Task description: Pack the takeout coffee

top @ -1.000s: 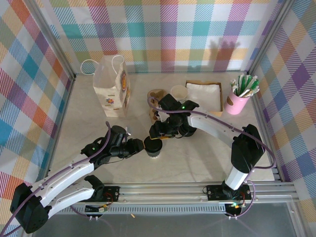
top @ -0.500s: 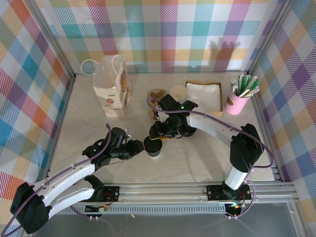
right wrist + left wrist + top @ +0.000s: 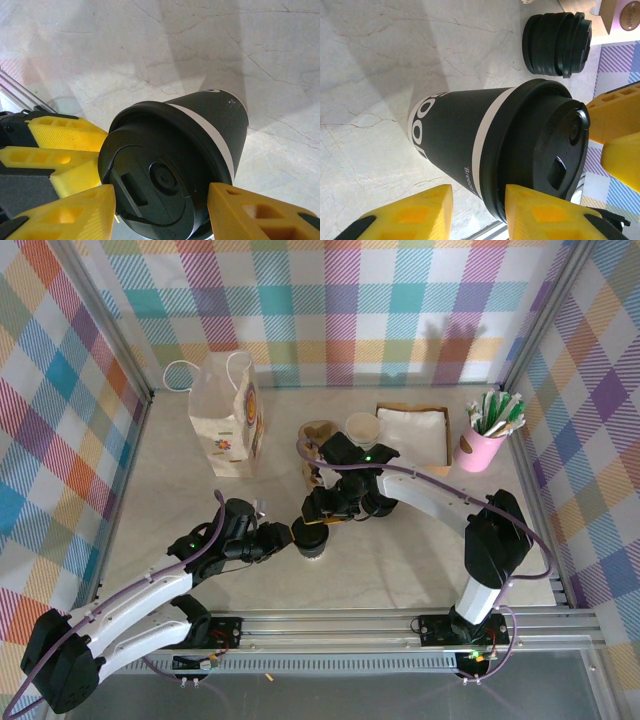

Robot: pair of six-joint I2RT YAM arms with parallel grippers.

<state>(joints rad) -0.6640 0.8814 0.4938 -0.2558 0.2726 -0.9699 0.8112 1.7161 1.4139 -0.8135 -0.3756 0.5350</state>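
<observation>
Seemingly the grasp before the lift is in hand, with the paper bag (image 3: 226, 422) waiting at the far left; the left hand (image 3: 284, 538), fingers partly apart, lies against the near-left side of the takeout coffee (image 3: 450, 135), upright mid-tabletop (image 3: 400, 565), dark grey with a white band under its seated black lid; the right hand (image 3: 318, 521) seems clamped on that lid; next, lift it level and carry it far-left to the bag.

From above and behind the arm bases, the fixed camera looks down over the whole pale marbled table (image 3: 170, 490). Both wrist cameras sit close to the dark grey paper cup (image 3: 311, 539) at mid-table. The left wrist camera, rolled sideways, sees that cup (image 3: 445, 145) from the side, while the right looks down onto its round black plastic lid (image 3: 160, 185).
</observation>
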